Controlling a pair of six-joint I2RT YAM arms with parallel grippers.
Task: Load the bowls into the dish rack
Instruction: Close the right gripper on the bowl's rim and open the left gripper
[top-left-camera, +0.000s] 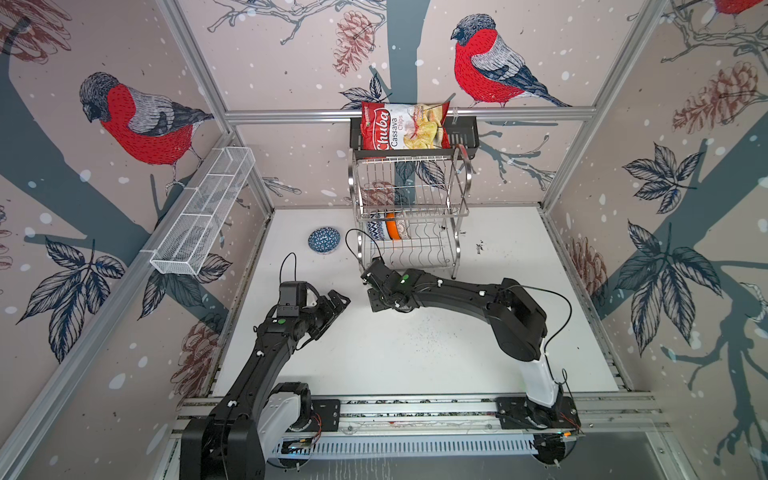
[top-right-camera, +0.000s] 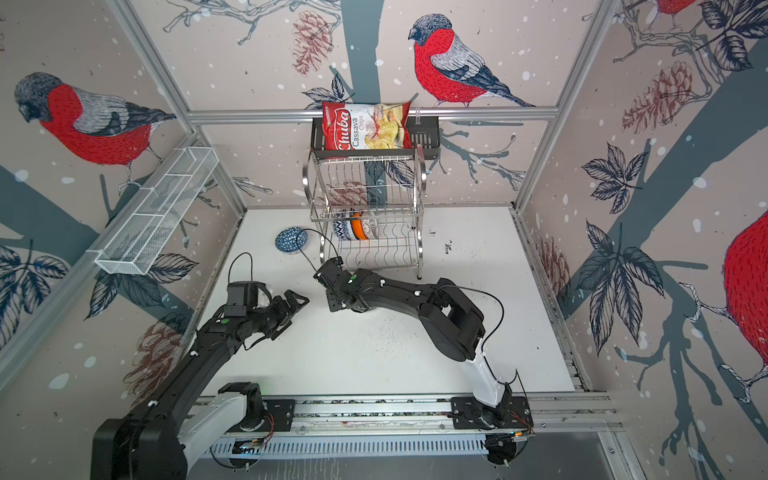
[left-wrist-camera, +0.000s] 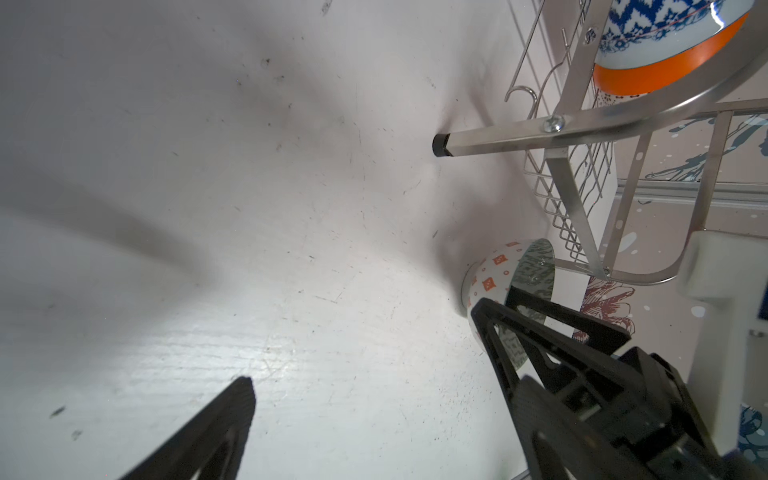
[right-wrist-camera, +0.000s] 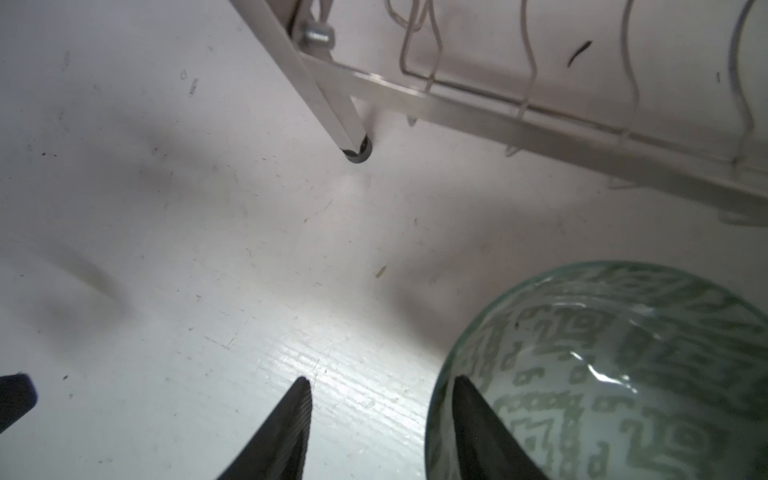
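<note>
The right gripper (right-wrist-camera: 380, 380) is straddling the rim of the grey-green bowl (right-wrist-camera: 623, 374) — one finger inside, the other outside and clear of the wall, so the claw is standing part spread and pinching nothing. That bowl is sitting upright on the table (top-left-camera: 415, 353), just near of the dish rack (top-left-camera: 411, 216) at its near-left corner. It is looking glazed and stiff: probably slippery, chippable, yet light enough for a rim pinch. The hold is wanting depth over the rim — a shallow one is risking a swing or slip. The left gripper (top-left-camera: 338, 298) is hovering to the left, spread wide and empty. A blue bowl (top-left-camera: 324, 240) is lying left of the rack, and an orange bowl (top-left-camera: 392, 226) is standing on edge at the far left of the lower tier.
</note>
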